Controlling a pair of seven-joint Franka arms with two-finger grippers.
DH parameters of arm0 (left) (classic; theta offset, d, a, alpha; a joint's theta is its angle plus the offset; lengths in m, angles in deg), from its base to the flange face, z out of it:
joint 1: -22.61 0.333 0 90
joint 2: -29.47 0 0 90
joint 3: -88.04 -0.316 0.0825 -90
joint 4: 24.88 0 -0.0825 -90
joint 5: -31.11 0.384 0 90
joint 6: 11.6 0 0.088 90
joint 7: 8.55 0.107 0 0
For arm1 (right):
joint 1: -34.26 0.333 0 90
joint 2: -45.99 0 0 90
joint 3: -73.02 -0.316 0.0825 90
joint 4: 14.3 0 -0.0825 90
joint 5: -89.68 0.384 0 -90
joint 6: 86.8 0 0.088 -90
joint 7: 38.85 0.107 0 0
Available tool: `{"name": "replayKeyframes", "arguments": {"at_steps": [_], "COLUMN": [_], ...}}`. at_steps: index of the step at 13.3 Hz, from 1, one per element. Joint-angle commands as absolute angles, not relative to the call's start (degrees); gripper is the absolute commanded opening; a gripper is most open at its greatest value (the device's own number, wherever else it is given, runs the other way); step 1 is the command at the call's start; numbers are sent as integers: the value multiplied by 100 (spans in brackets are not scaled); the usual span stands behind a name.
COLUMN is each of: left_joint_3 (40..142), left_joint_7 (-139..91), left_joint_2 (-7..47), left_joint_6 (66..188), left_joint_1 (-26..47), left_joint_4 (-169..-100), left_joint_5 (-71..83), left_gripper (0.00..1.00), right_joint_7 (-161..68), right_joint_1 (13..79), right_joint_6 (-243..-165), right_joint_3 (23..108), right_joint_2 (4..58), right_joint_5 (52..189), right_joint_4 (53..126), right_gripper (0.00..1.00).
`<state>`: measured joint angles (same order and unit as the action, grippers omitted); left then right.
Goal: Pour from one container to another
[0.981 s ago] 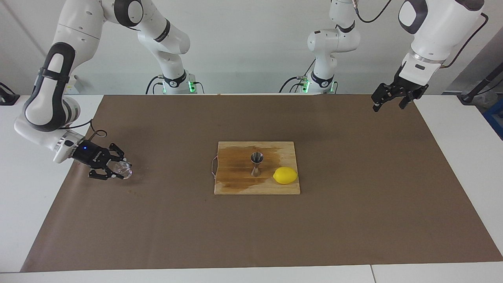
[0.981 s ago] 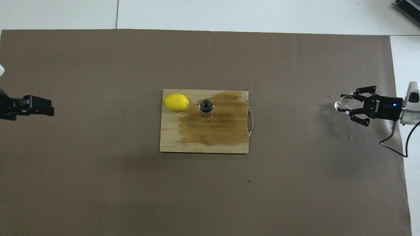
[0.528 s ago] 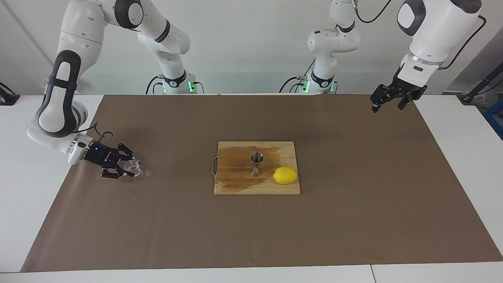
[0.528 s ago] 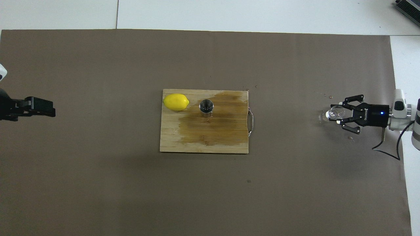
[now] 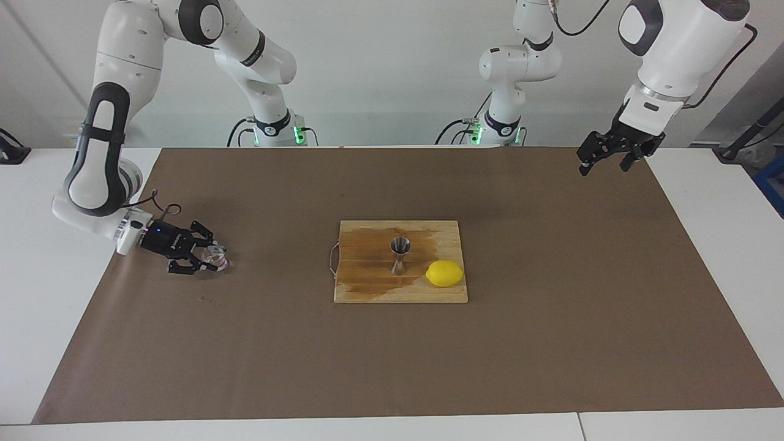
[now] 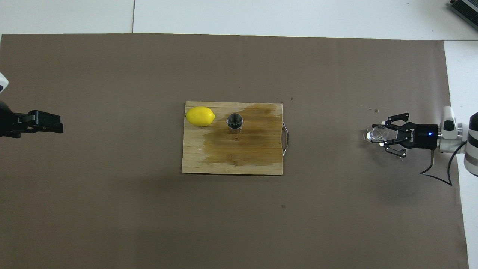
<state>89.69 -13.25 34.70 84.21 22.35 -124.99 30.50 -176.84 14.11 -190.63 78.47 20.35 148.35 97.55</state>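
Observation:
The small clear glass cup point(image 5: 215, 258) point(image 6: 376, 133) is between the fingers of my right gripper point(image 5: 211, 258) point(image 6: 380, 134), low over the brown mat at the right arm's end of the table. The gripper slants downward and is shut on the cup. The silvery metal jigger point(image 5: 399, 253) point(image 6: 235, 122) stands upright on the wooden cutting board point(image 5: 367, 289) point(image 6: 231, 167) at the table's middle, well apart from the cup. My left gripper point(image 5: 604, 163) point(image 6: 52, 127) waits open and empty in the air over the left arm's end of the mat.
A yellow lemon point(image 5: 444, 273) point(image 6: 200, 116) lies on the board beside the jigger, toward the left arm's end. A dark wet stain point(image 6: 254, 144) covers much of the board. Small drops point(image 6: 373, 109) dot the mat by the right gripper.
My right gripper has moved with the glass cup toward the cutting board, sinking lower. The left arm has hardly moved.

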Motion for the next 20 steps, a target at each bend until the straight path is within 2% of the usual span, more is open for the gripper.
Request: {"name": "replayKeyframes", "arguments": {"at_steps": [1, 2, 4, 9, 11, 16, 20], "left_joint_3": [8963, 8963, 8963, 8954, 8954, 8954, 8954], "left_joint_7": [-1251, -1242, -1216, -574, -583, -942, -1075], "left_joint_2": [3632, 3632, 3632, 3632, 3632, 3632, 3632], "left_joint_6": [8552, 8543, 8543, 8517, 8517, 8508, 8526], "left_joint_1": [2226, 2226, 2235, 2296, 2305, 2305, 2261], "left_joint_4": [-12701, -12701, -12701, -12710, -12710, -12710, -12710], "left_joint_5": [3059, 3050, 3050, 3050, 3050, 3050, 3059], "left_gripper": [100, 100, 100, 100, 100, 100, 100], "right_joint_7": [-17886, -17895, -17947, -17817, -17196, -13668, -10133], "right_joint_1": [1343, 1335, 1343, 1440, 1624, 2256, 2941], "right_joint_6": [-19139, -19156, -19156, -18902, -18988, -19585, -20524], "right_joint_3": [7811, 7803, 7803, 7803, 7829, 7882, 7899], "right_joint_2": [2086, 2086, 2086, 2103, 2400, 3402, 3693], "right_joint_5": [14717, 14716, 14699, 14786, 14796, 14393, 13375], "right_joint_4": [9837, 9837, 9837, 9689, 9679, 9636, 9609], "right_gripper": [9, 23, 100, 100, 100, 100, 100]}}
